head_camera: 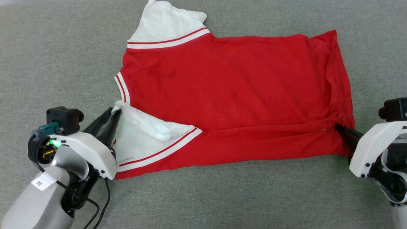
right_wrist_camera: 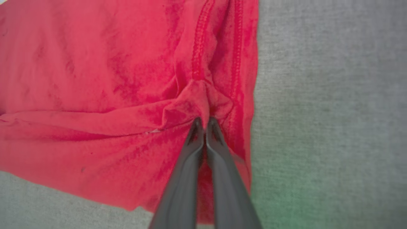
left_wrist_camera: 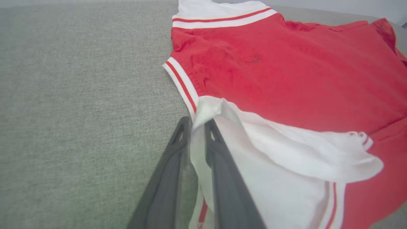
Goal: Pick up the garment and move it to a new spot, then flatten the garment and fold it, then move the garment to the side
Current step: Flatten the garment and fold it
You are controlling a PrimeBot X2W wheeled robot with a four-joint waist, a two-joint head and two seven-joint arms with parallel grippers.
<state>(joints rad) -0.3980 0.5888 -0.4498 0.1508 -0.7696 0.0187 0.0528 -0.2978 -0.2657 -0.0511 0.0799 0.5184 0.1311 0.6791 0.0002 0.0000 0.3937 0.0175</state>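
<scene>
Clamping the garment (head_camera: pixel 235 95), left end effector (head_camera: pixel 115 112) grips a white sleeve (head_camera: pixel 143 133), right end effector (head_camera: pixel 337 126) the hem (head_camera: pixel 346 95), on grey fabric (head_camera: pixel 63 47).

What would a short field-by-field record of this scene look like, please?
surface: grey fabric surface
garment: red T-shirt, spread out, collar toward the robot's left, hem toward its right
far sleeve: white, lying flat
near sleeve: white, crumpled, turned in over the body
left gripper: shut on the near sleeve
right gripper: shut on a pinch of red fabric by the hem
crease: runs along the near side between the two grips
</scene>
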